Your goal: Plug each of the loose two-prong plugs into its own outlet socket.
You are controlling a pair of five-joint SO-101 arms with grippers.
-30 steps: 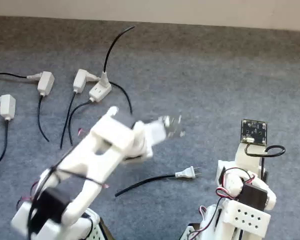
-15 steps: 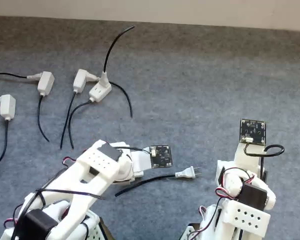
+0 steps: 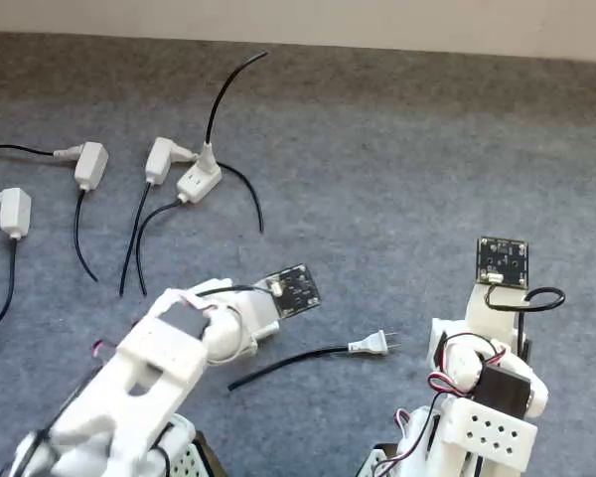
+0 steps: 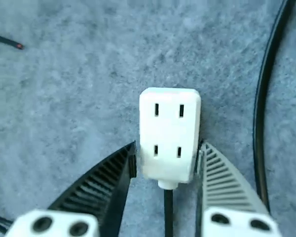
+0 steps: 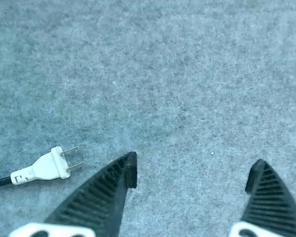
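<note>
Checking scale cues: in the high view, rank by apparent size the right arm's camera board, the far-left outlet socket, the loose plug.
1. camera board, raised nearer the camera, so its lead is unsure
2. far-left outlet socket
3. loose plug

My table wore a grey, felt-like cover (image 3: 427, 149) from edge to edge. At its far left lay the outermost socket (image 3: 15, 211), a second socket (image 3: 90, 164) and, close together, a third socket (image 3: 159, 159) and a fourth socket (image 3: 199, 181). All four were white, with thin black cords (image 3: 76, 234) snaking away from them over the cover. Nearer my arms lay the loose plug (image 3: 372, 345) — prongs pointing right, its own cord (image 3: 288, 362) trailing off to the left.
</note>
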